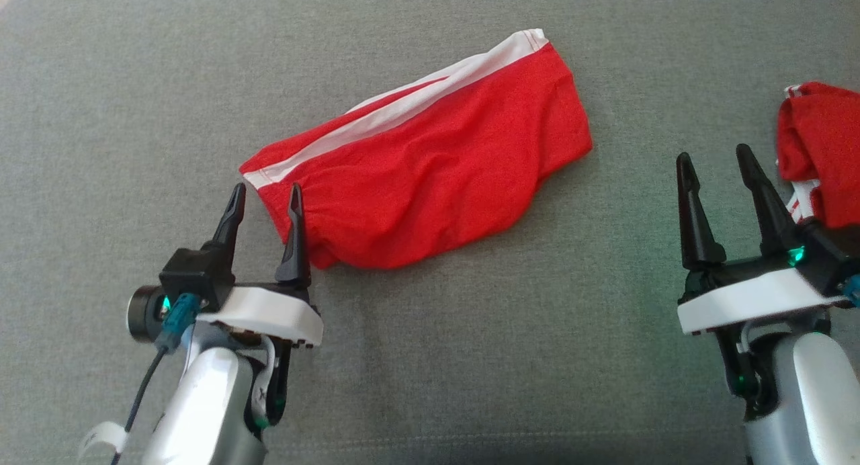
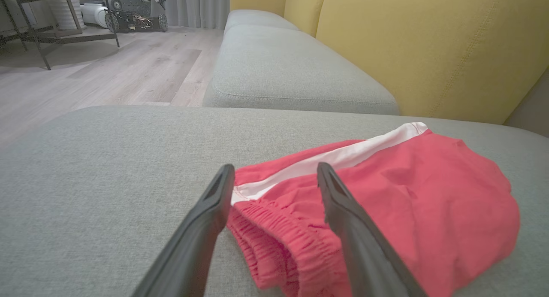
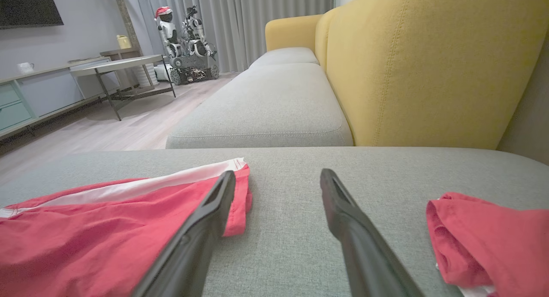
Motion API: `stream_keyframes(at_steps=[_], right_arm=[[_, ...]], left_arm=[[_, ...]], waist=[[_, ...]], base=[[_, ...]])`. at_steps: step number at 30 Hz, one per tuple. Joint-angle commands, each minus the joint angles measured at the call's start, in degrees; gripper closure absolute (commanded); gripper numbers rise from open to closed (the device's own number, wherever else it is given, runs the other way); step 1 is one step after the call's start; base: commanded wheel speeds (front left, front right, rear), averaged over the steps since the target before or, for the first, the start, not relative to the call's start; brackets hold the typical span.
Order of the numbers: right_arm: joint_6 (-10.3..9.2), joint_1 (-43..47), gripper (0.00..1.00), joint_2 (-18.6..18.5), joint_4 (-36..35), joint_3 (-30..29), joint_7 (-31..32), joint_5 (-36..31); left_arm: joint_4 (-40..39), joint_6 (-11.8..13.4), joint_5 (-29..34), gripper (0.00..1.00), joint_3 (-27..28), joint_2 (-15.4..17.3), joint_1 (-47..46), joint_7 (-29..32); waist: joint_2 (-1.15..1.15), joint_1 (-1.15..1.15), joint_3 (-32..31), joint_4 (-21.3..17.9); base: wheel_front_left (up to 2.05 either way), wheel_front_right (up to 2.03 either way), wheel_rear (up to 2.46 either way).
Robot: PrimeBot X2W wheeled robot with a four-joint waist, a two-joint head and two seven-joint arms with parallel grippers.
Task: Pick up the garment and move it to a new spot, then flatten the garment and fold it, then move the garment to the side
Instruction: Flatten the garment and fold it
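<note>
A red garment [image 1: 430,162] with a white side stripe lies folded and a little rumpled on the grey cushion [image 1: 470,357], its elastic waistband toward my left gripper. My left gripper [image 1: 267,194] stands open just short of that waistband corner, with nothing between its fingers. From the left wrist, the garment [image 2: 386,211] lies right behind the open left gripper [image 2: 274,170]. My right gripper [image 1: 715,154] is open at the lower right, apart from the garment. In the right wrist view the garment [image 3: 98,232] lies to the left of the open right gripper [image 3: 276,173].
A second red cloth [image 1: 821,149] is bunched at the right edge, beside my right gripper's fingers; the right wrist view has that cloth [image 3: 493,245] at its lower right. A yellow sofa backrest [image 3: 429,61] rises behind the cushion. Another robot [image 3: 186,35] and a table [image 3: 116,67] stand across the wooden floor.
</note>
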Motion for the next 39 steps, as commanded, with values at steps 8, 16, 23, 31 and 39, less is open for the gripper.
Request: stream_keyframes(at_steps=[8, 16, 23, 31, 39], right_arm=[[-0.05, -5.27, 0.00, -3.27, 1.09, 2.64, 1.21, -0.45], [-0.05, -16.91, 0.00, -6.48, 18.35, 7.98, 1.47, 1.46], [-0.05, -24.40, 0.00, -5.70, 34.69, 11.23, 4.28, 4.22], [-0.05, -28.03, 1.00, -3.93, 43.24, 12.87, 6.89, 7.42], [-0.05, -26.00, 1.00, -3.22, 43.33, 12.96, 0.66, 9.71]], left_arm=[[-2.48, 0.02, 0.25, 0.00, 1.50, 0.50, -3.60, -0.29], [-3.04, -0.51, 0.34, 0.00, 0.89, -0.88, -5.57, -0.29], [-2.76, -0.95, 0.18, 0.00, 0.02, -1.95, -5.67, -0.29], [-3.37, -0.74, 0.13, 0.00, 0.78, -2.35, -5.22, -0.29], [-5.17, -0.70, 0.63, 0.00, 2.28, -2.52, -4.18, -0.29]], waist=[[0.00, 0.00, 1.60, 2.34], [0.00, 0.00, 4.04, 6.17], [0.00, 0.00, 4.83, 9.02], [0.00, 0.00, 4.56, 9.42], [0.00, 0.00, 3.24, 8.50]], base=[[0.00, 0.00, 0.00], [0.00, 0.00, 0.00], [0.00, 0.00, 0.00], [0.00, 0.00, 0.00], [0.00, 0.00, 0.00]])
